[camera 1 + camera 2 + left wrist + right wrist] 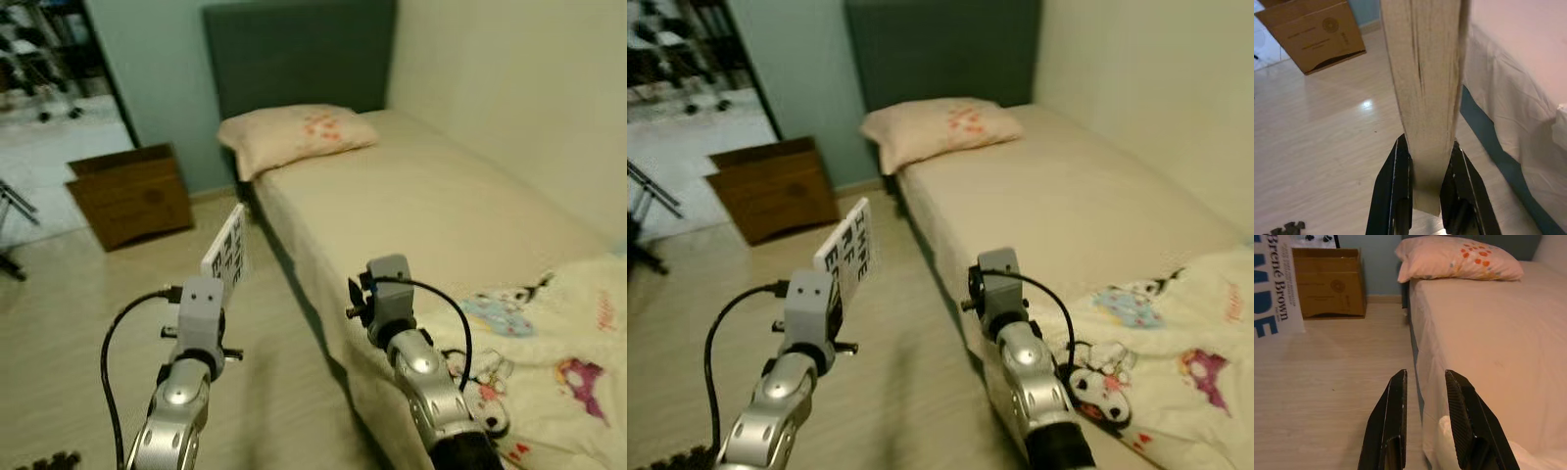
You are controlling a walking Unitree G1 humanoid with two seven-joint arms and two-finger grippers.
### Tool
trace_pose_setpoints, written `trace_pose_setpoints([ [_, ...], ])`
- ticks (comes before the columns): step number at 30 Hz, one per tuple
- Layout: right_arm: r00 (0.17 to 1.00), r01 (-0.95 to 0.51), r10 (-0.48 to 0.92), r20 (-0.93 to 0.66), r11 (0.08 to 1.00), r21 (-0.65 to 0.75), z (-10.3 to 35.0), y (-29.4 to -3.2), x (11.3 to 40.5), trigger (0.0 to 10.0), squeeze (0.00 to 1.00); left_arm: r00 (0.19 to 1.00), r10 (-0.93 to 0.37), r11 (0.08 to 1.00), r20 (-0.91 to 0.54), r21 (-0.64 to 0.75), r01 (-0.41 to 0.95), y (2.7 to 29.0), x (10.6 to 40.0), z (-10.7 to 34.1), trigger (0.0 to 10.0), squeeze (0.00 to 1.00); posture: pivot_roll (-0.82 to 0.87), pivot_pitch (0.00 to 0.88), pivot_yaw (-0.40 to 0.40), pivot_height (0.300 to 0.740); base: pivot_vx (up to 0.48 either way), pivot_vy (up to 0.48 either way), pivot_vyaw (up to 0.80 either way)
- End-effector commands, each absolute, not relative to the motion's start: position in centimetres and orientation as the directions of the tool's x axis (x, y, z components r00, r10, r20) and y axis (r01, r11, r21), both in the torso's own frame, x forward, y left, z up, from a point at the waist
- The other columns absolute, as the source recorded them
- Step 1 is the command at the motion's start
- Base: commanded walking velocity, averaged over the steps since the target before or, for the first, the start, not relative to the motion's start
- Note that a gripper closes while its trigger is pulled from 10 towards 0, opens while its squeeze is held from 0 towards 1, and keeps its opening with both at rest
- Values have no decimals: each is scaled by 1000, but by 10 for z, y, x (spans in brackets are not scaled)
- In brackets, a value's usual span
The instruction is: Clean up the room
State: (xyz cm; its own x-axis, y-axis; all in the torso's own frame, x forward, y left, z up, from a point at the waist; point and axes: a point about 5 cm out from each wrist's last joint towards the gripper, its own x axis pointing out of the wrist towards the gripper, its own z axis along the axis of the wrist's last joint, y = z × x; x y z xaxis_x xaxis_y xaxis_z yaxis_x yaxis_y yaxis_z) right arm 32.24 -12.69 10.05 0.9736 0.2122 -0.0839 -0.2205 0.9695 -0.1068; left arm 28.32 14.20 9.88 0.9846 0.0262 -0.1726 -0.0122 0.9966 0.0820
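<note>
My left gripper (1426,176) is shut on a white book (226,248) with bold dark lettering, held upright above the wooden floor left of the bed. The left wrist view looks along the book's page edge (1425,88), clamped between both black fingers (1396,191). My right gripper (1425,401) is open and holds nothing. It hovers by the bed's near side edge, pointing towards the pillow (1459,257). The same book's cover (1276,289) shows at the side of the right wrist view.
A bed (431,196) with a beige sheet and dark headboard (294,49) runs along the right wall. A cartoon-print blanket (549,362) lies on its near end. A brown cardboard box (132,194) stands on the floor by the doorway. Wooden floor (78,313) lies between.
</note>
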Motion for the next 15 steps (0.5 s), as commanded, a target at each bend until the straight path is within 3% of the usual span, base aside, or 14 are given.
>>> trace_pose_setpoints([
  [1, 972, -223, 215, -96, 971, -82, 97, -125, 319, 10000, 0, 991, 50, 996, -128, 79, -40, 147, 285, 106, 10000, 0, -53, 105, 1, 740, 0, 0, 738],
  [5, 976, -197, 191, -101, 979, -55, 95, -128, 318, 10000, 0, 991, 56, 997, -119, 59, -49, 146, 288, 110, 10000, 0, -53, 103, 3, 740, 0, 0, 184],
  [15, 977, -194, 189, -102, 980, -37, 93, -126, 318, 10000, 0, 994, 68, 997, -90, 26, -66, 148, 294, 118, 10000, 0, -50, 102, 11, 740, 349, 0, 0],
])
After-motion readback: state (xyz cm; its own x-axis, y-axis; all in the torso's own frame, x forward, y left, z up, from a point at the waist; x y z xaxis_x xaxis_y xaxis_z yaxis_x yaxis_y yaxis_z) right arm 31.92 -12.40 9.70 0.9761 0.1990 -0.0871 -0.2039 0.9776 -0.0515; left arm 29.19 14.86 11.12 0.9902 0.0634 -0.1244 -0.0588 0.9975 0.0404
